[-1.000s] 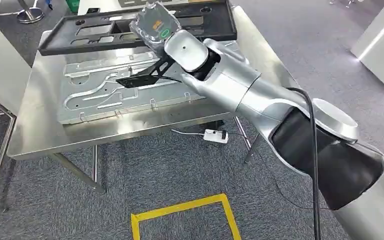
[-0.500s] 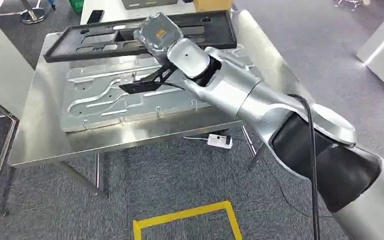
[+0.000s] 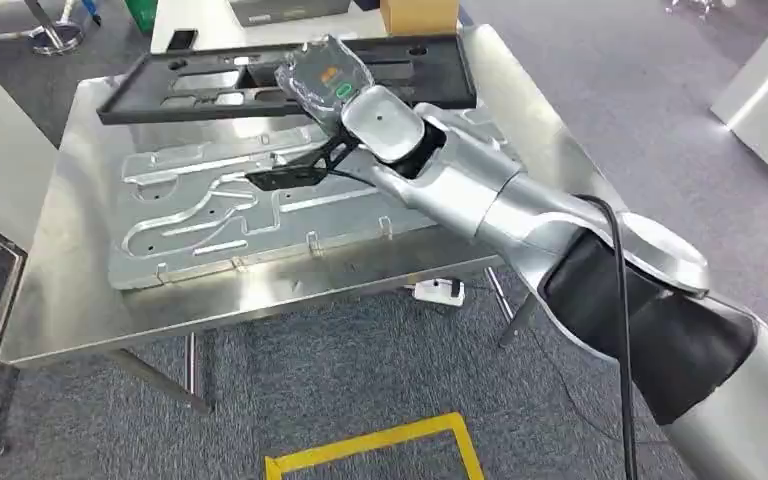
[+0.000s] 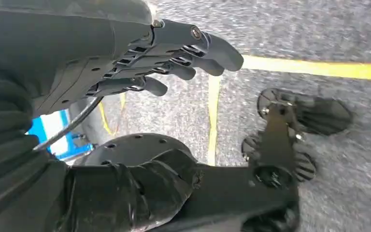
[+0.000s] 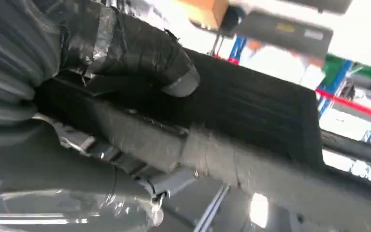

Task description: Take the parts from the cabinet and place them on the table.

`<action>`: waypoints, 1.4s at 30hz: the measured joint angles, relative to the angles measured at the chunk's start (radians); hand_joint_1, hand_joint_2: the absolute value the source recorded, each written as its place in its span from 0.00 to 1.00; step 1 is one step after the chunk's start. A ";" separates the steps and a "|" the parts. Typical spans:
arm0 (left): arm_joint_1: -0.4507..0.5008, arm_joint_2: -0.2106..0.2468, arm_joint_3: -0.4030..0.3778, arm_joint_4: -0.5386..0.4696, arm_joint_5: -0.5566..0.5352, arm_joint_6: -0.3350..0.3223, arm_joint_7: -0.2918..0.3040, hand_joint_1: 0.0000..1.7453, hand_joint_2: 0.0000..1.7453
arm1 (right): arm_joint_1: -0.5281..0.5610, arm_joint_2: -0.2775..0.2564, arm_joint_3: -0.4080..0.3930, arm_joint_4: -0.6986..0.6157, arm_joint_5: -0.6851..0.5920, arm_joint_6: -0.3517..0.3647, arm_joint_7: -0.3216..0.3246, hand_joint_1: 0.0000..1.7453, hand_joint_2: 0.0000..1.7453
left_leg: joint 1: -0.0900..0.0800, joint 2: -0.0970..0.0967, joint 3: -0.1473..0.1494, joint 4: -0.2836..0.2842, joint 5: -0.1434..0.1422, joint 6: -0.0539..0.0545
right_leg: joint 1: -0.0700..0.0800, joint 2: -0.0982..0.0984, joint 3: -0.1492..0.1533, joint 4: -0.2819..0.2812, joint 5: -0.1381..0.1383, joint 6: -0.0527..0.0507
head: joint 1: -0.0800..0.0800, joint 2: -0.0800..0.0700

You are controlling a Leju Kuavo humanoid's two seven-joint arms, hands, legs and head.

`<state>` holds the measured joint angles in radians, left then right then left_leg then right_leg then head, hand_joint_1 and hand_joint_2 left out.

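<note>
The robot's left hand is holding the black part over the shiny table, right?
Not quite: it is the right robot hand that holds the black part over the shiny table, as the head view shows. The left robot hand holds nothing; in the left wrist view its fingers hang free above the carpet.

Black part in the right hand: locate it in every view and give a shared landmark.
Head view: the black part is held over the metal plate, centre-left.
Right wrist view: it runs across the middle of the picture, under the thumb.
Left wrist view: not in it.
Shared landmark: the right hand gripping the part's end.
</note>
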<state>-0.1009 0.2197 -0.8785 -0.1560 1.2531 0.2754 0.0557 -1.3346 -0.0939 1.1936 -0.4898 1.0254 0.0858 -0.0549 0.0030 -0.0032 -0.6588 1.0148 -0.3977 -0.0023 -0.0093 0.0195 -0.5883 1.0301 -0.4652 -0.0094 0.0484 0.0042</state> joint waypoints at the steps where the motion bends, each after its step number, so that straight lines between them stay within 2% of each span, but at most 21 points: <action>1: 0.000 0.000 0.000 0.000 0.000 0.000 -0.003 0.00 1.00 | 0.010 -0.002 0.000 0.001 -0.002 -0.001 0.000 1.00 1.00 | -0.002 -0.002 0.001 -0.002 -0.004 0.005 | -0.002 -0.001 0.004 -0.005 -0.003 0.005 | 0.000 0.000; 4: 0.004 0.000 0.000 0.000 0.003 -0.004 -0.010 0.00 1.00 | 0.031 -0.010 0.000 0.002 -0.004 -0.011 -0.003 1.00 1.00 | 0.006 0.000 0.036 -0.030 -0.008 0.021 | 0.000 -0.009 0.001 0.029 -0.027 0.021 | 0.005 0.000; 7: 0.000 0.000 0.000 0.000 0.002 -0.005 -0.011 0.00 1.00 | 0.051 -0.016 0.000 0.002 -0.002 -0.022 -0.007 1.00 1.00 | 0.002 0.002 0.054 -0.027 -0.027 0.038 | 0.000 -0.009 -0.139 0.261 -0.098 0.023 | 0.008 0.000; 9: 0.000 0.000 0.000 0.000 0.002 -0.006 -0.011 0.00 1.00 | 0.074 -0.018 0.000 0.002 -0.005 -0.024 -0.008 1.00 1.00 | 0.003 0.000 0.068 -0.022 -0.042 0.039 | -0.001 -0.010 -0.186 0.299 -0.073 0.025 | 0.008 0.000; 12: 0.003 -0.002 0.000 0.000 0.006 -0.006 -0.016 0.00 1.00 | 0.086 -0.025 -0.001 0.002 -0.040 -0.051 -0.008 1.00 1.00 | 0.004 -0.006 0.092 0.000 -0.078 0.031 | -0.003 -0.013 -0.109 0.074 0.088 0.021 | 0.007 0.000; 14: 0.002 -0.002 0.000 0.000 0.008 -0.005 -0.018 0.00 1.00 | 0.092 -0.027 -0.010 -0.001 -0.056 -0.079 -0.008 1.00 1.00 | -0.003 -0.008 0.086 0.018 -0.095 0.016 | 0.001 -0.011 -0.080 0.022 0.062 0.011 | 0.003 0.000; 16: 0.001 -0.003 0.000 0.000 0.010 -0.005 -0.018 0.00 1.00 | 0.105 -0.027 -0.016 -0.002 -0.059 -0.081 -0.009 1.00 1.00 | 0.000 -0.007 0.086 0.009 -0.097 0.009 | 0.007 -0.008 -0.082 0.031 0.055 0.000 | 0.003 0.000; 19: 0.003 -0.005 0.000 0.000 0.012 -0.005 -0.018 0.00 1.00 | 0.112 -0.032 -0.024 -0.003 -0.059 -0.082 -0.008 1.00 1.00 | 0.002 -0.002 0.080 0.036 -0.122 -0.006 | -0.002 -0.009 -0.065 0.016 0.048 -0.014 | 0.002 0.000; 22: 0.001 -0.005 0.000 0.000 0.013 -0.005 -0.021 0.00 1.00 | 0.117 -0.033 -0.037 -0.006 -0.059 -0.081 -0.013 1.00 1.00 | 0.005 -0.002 -0.046 0.252 -0.188 -0.016 | -0.001 -0.006 -0.051 0.014 0.037 -0.023 | 0.001 0.000; 23: 0.001 -0.006 0.000 0.000 0.013 -0.005 -0.021 0.00 1.00 | 0.126 -0.033 -0.038 -0.006 -0.058 -0.080 -0.017 1.00 1.00 | 0.005 -0.002 -0.089 0.310 -0.191 -0.018 | 0.000 -0.006 -0.043 0.014 0.030 -0.023 | 0.002 0.000; 24: 0.003 -0.007 0.000 0.000 0.014 -0.006 -0.021 0.00 1.00 | 0.140 -0.034 -0.039 -0.006 -0.057 -0.080 -0.021 1.00 1.00 | 0.006 -0.002 -0.110 0.317 -0.168 -0.018 | 0.000 -0.006 -0.031 0.014 0.022 -0.022 | 0.001 0.000; 25: 0.004 -0.008 0.000 0.000 0.015 -0.007 -0.019 0.00 1.00 | 0.153 -0.034 -0.039 -0.006 -0.057 -0.081 -0.021 1.00 1.00 | 0.006 -0.002 -0.103 0.274 -0.121 -0.017 | 0.000 -0.005 -0.019 0.014 0.014 -0.021 | 0.001 0.000; 27: 0.004 -0.008 0.000 0.000 0.025 -0.013 -0.015 0.00 1.00 | 0.165 -0.034 -0.042 -0.007 -0.059 -0.083 -0.021 1.00 1.00 | 0.006 -0.002 -0.047 0.105 -0.002 -0.009 | 0.000 -0.005 0.006 0.014 -0.003 -0.018 | 0.001 0.000; 28: 0.004 -0.008 0.000 0.000 0.029 -0.014 -0.012 0.00 1.00 | 0.168 -0.034 -0.045 -0.007 -0.059 -0.083 -0.021 1.00 1.00 | 0.005 -0.002 -0.024 0.035 0.024 -0.004 | 0.000 -0.005 0.014 0.012 -0.011 -0.015 | 0.001 0.000; 32: 0.002 -0.008 0.003 0.000 0.046 -0.017 -0.009 0.00 1.00 | 0.183 -0.041 -0.052 -0.008 -0.060 -0.087 -0.021 1.00 1.00 | -0.008 -0.004 0.002 0.004 -0.009 0.017 | 0.000 -0.004 0.016 -0.001 -0.016 0.004 | 0.002 0.000; 34: 0.005 -0.009 0.003 0.000 0.058 -0.017 -0.011 0.00 1.00 | 0.196 -0.046 -0.055 -0.010 -0.060 -0.087 -0.021 1.00 1.00 | 0.001 -0.003 0.031 -0.023 -0.008 0.023 | 0.001 -0.006 0.020 0.014 -0.032 0.016 | 0.005 0.000; 35: 0.006 -0.010 0.003 0.000 0.063 -0.017 -0.013 0.00 1.00 | 0.199 -0.049 -0.056 -0.010 -0.060 -0.089 -0.021 1.00 1.00 | 0.002 -0.002 0.040 -0.027 -0.012 0.030 | 0.003 -0.009 -0.003 0.060 -0.051 0.015 | 0.008 0.000; 38: 0.004 -0.010 0.006 0.000 0.051 -0.016 -0.019 0.00 1.00 | 0.226 -0.059 -0.064 -0.010 -0.059 -0.097 -0.023 1.00 1.00 | 0.000 -0.001 0.058 -0.027 -0.030 0.041 | 0.001 -0.009 -0.146 0.293 -0.120 0.018 | 0.010 0.000; 39: 0.004 -0.010 0.006 0.000 0.037 -0.016 -0.021 0.00 1.00 | 0.240 -0.061 -0.064 -0.010 -0.060 -0.097 -0.024 1.00 1.00 | 0.000 -0.002 0.064 -0.025 -0.036 0.041 | 0.000 -0.009 -0.172 0.315 -0.109 0.019 | 0.009 0.000; 40: 0.004 -0.010 0.006 0.000 0.032 -0.016 -0.021 0.00 1.00 | 0.251 -0.064 -0.065 -0.010 -0.060 -0.097 -0.024 1.00 1.00 | 0.001 -0.005 0.072 -0.022 -0.043 0.040 | -0.001 -0.010 -0.173 0.289 -0.072 0.018 | 0.011 0.000; 42: 0.005 -0.010 0.006 0.000 0.031 -0.017 -0.021 0.00 1.00 | 0.260 -0.066 -0.068 -0.010 -0.059 -0.098 -0.026 1.00 1.00 | 0.001 -0.009 0.088 -0.010 -0.065 0.034 | -0.002 -0.012 -0.115 0.122 0.046 0.015 | 0.011 0.000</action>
<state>-0.0956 0.2098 -0.8728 -0.1560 1.2840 0.2586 0.0347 -1.0749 -0.1602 1.1261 -0.4997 0.9659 -0.0118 -0.0805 0.0038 -0.0124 -0.5704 1.0052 -0.4624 0.0313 -0.0111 0.0076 -0.7037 1.1520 -0.4194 0.0051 0.0595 0.0042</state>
